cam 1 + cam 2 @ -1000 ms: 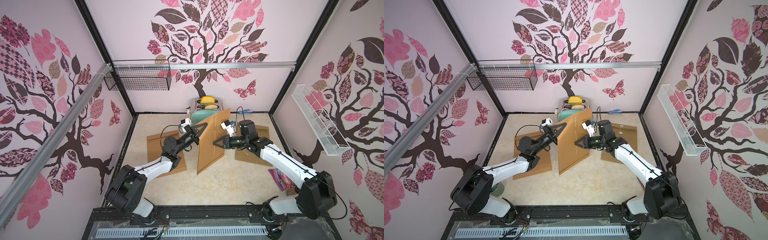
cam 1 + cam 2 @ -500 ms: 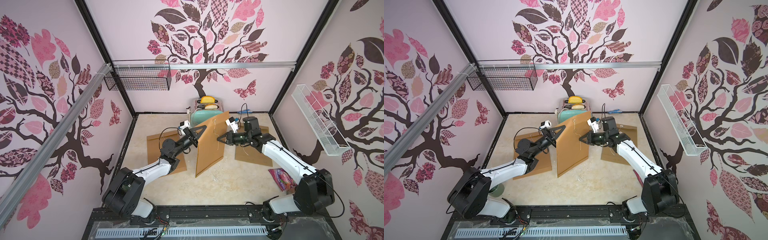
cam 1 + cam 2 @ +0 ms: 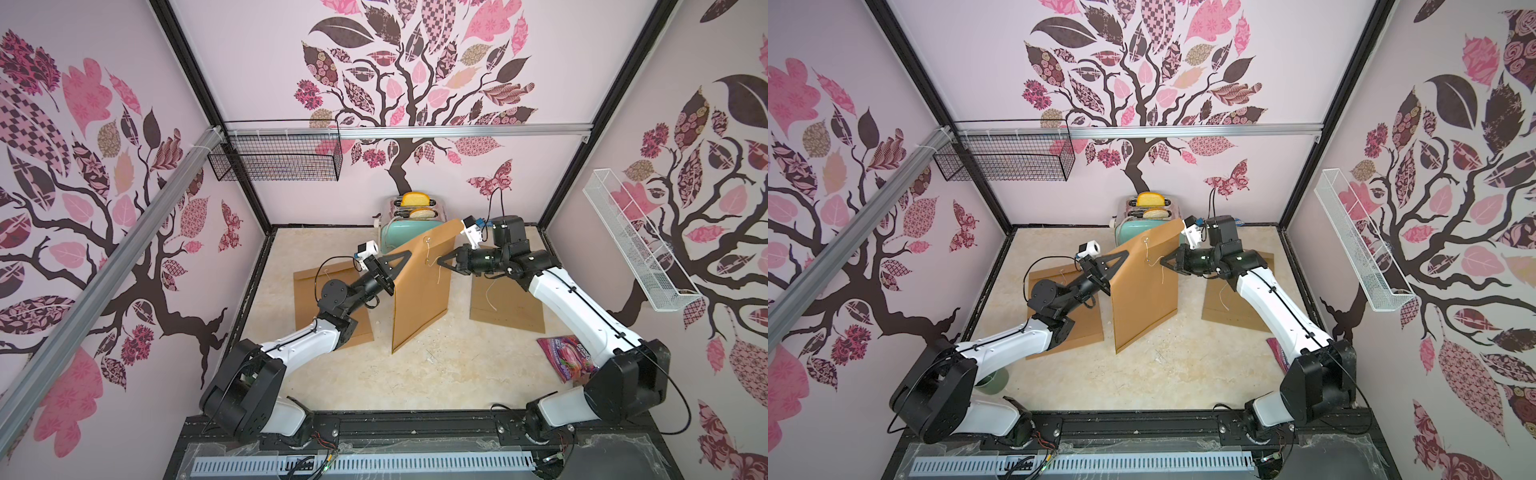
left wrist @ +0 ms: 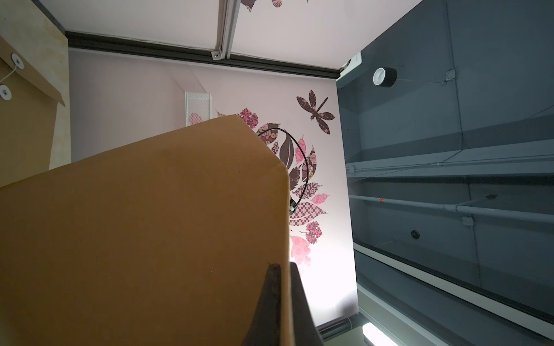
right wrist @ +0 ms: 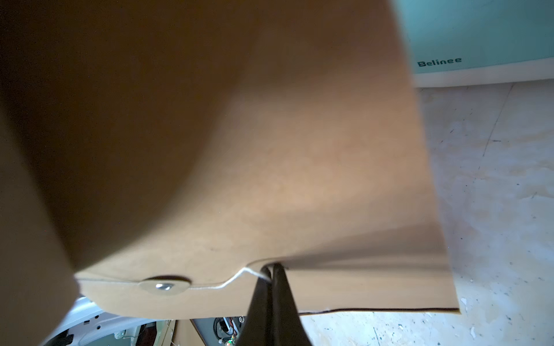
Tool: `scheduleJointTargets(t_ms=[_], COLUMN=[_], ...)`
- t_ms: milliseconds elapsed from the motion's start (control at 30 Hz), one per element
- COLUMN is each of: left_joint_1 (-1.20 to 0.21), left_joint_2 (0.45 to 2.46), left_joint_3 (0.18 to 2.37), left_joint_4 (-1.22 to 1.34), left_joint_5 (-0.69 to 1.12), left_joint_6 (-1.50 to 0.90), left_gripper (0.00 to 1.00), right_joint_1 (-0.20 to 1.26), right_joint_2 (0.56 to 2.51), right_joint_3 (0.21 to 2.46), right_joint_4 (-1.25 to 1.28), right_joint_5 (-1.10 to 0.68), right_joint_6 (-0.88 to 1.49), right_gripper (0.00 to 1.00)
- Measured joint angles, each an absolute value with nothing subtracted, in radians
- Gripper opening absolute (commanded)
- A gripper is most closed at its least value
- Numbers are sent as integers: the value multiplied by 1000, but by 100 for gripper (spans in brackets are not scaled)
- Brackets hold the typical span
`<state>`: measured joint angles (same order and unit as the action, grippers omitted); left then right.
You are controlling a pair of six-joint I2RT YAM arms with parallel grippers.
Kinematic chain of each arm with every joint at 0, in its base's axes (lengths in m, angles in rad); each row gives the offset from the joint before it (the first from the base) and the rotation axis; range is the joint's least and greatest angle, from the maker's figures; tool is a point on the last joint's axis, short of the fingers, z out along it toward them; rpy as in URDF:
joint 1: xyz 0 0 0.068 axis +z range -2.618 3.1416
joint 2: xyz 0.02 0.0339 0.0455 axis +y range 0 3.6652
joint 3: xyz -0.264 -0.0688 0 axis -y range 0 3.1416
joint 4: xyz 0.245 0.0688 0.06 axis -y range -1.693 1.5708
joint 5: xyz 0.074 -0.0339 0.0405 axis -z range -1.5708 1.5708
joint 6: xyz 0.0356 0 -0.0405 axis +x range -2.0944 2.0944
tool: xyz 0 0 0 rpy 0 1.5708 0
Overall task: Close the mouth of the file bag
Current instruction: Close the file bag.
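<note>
The file bag (image 3: 422,291) is a brown paper envelope held upright on its lower corner mid-table in both top views (image 3: 1144,299). My left gripper (image 3: 405,257) is shut on its near side edge, and the left wrist view shows the fingertips (image 4: 274,269) clamping the paper (image 4: 150,239). My right gripper (image 3: 439,262) is shut on the white string (image 5: 245,272) at the flap's edge. That string runs from the round button (image 5: 165,286) into the right gripper (image 5: 271,267). Whether the flap lies flat is hidden.
Two more brown envelopes (image 3: 307,291) (image 3: 511,307) lie flat, one under the left arm and one under the right arm. A mint toaster (image 3: 395,239) stands right behind the bag. A pink snack packet (image 3: 565,357) lies at the front right. Wire baskets hang on the walls.
The right gripper has carried the string up and toward the back wall along the bag's face. The bag has shifted slightly with it. The left gripper keeps its hold.
</note>
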<state>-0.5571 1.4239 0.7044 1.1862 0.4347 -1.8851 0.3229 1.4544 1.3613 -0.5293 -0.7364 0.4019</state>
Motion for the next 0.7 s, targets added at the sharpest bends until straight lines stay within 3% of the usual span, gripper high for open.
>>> scheduleJointTargets(t_ms=[700], left_joint_1=[-556], left_joint_2=[1476], left_joint_3=[708], left_joint_4=[1203], left_joint_5=[432], left_joint_6=[-1880], left_gripper=[0], right_joint_1=[301], right_joint_2=[1428], right_joint_3=[1283], right_joint_4=[-397], right_joint_5=[-737], right_joint_6=[669], right_gripper=[0])
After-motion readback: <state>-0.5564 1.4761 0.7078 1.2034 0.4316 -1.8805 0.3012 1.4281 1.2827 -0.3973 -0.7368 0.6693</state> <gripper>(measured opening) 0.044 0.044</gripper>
